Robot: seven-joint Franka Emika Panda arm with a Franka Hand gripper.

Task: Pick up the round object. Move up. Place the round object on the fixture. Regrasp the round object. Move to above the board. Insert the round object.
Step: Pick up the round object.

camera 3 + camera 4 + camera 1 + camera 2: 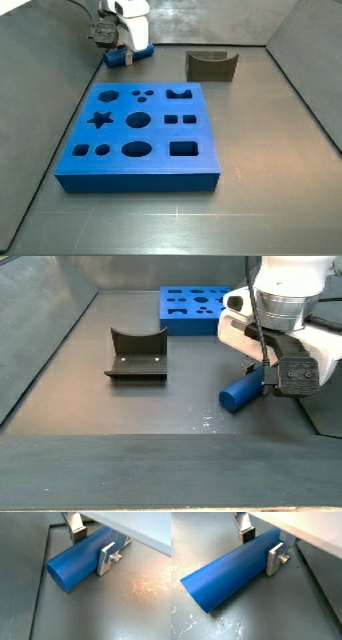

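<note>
Hand [263,547]: silver-plated fingers pinching the smooth blue cylinder peg [228,574]
Peg: lying on the grey worktop [271,612]

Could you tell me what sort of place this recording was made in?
Probably a lab test cell for robot peg insertion: a grey walled tray floor, a blue board with shaped holes, a dark fixture, and the gripper astride a blue peg lying on the floor.
</note>
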